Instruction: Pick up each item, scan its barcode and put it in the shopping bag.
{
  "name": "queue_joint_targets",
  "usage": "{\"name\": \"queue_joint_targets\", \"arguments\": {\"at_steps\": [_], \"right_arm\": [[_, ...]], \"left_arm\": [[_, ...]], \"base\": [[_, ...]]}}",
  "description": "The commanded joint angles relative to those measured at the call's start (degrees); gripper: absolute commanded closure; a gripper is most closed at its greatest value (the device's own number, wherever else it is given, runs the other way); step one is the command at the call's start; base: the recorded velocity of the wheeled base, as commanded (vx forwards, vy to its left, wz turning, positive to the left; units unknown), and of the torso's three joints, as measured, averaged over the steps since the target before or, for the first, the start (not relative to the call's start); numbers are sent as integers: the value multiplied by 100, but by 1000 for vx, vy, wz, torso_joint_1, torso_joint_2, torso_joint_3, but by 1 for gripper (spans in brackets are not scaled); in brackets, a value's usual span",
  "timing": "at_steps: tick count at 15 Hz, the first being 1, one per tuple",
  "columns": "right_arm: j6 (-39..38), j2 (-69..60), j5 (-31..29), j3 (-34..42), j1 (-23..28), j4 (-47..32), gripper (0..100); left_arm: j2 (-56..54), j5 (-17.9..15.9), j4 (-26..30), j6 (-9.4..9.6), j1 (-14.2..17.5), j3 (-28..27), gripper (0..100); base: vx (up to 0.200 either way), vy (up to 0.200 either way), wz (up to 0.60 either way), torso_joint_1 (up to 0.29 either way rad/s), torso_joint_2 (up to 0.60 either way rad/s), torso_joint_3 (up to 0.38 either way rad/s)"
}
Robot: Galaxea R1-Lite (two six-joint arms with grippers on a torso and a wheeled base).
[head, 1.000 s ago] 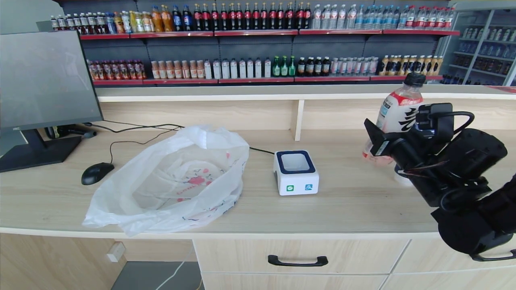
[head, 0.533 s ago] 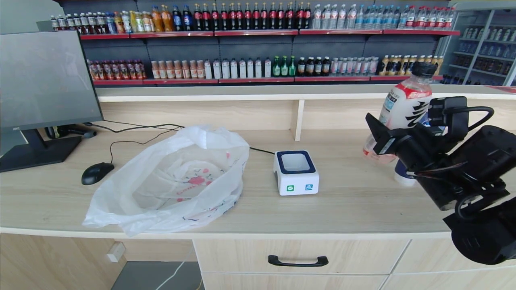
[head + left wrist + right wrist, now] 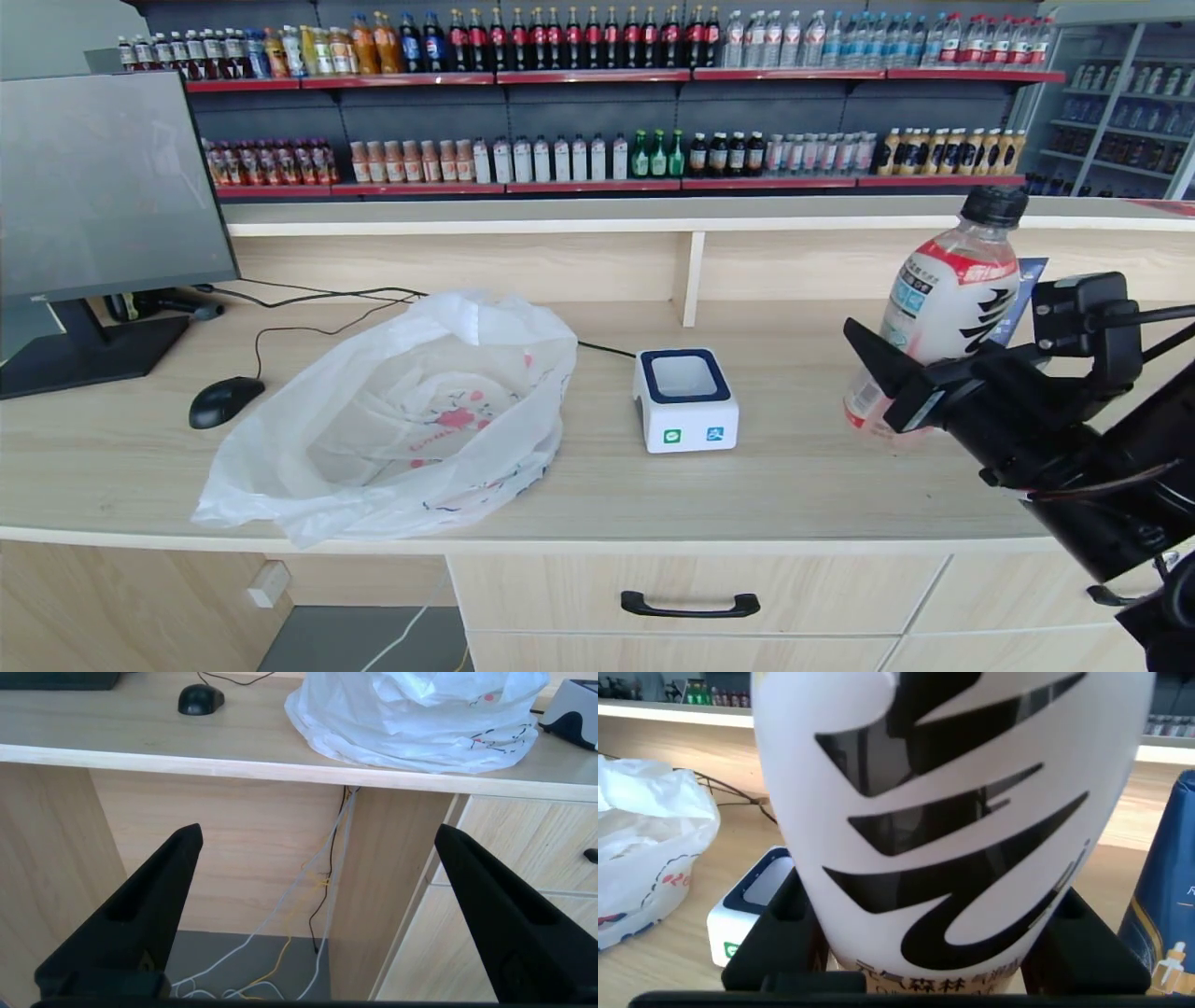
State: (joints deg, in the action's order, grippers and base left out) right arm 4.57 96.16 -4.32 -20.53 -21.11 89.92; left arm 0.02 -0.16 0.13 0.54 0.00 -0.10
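My right gripper [image 3: 920, 378] is shut on a clear drink bottle [image 3: 938, 308] with a white, red and black label and a black cap, held above the counter's right side and tilted slightly. The bottle [image 3: 952, 821] sits between the black fingers [image 3: 771, 938] in the right wrist view. The white scanner [image 3: 685, 399] with a dark blue rim stands mid-counter, left of the bottle. The translucent white shopping bag [image 3: 411, 420] lies open further left. My left gripper [image 3: 318, 915] hangs open below the counter edge, facing the cabinet front, with the bag [image 3: 420, 714] above it.
A black mouse [image 3: 224, 401] and a monitor [image 3: 103, 187] occupy the counter's left end, with cables behind the bag. A blue carton [image 3: 1018, 299] stands behind the bottle. Shelves of bottles line the back wall. A drawer handle [image 3: 689, 605] sits below the counter.
My right gripper has swung the bottle rightward and nearer, tilting it more. Bag, scanner and mouse have stayed put.
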Motion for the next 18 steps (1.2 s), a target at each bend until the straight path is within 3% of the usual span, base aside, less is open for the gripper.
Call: {"name": "queue_joint_targets", "arguments": {"at_steps": [1, 6, 8, 13, 18], "right_arm": [[17, -414, 1, 444, -314, 8, 100], [-158, -1029, 18, 1605, -684, 8, 100], [-378, -1082, 18, 1684, -842, 8, 100], [-1318, -1099, 18, 1613, -1800, 8, 100], [-2171, -1047, 432, 1490, -1870, 8, 100]], "left_arm": [[-2, -2, -5, -1, 0, 1, 0], [-2, -2, 4, 8, 0, 1, 0], [-2, -2, 4, -1, 0, 1, 0], [-2, -2, -5, -1, 0, 1, 0], [-2, -2, 4, -1, 0, 1, 0]], "base": [[0, 0, 0, 0, 0, 0], [0, 0, 0, 0, 0, 0], [0, 0, 0, 0, 0, 0], [0, 0, 0, 0, 0, 0], [0, 0, 0, 0, 0, 0]]}}
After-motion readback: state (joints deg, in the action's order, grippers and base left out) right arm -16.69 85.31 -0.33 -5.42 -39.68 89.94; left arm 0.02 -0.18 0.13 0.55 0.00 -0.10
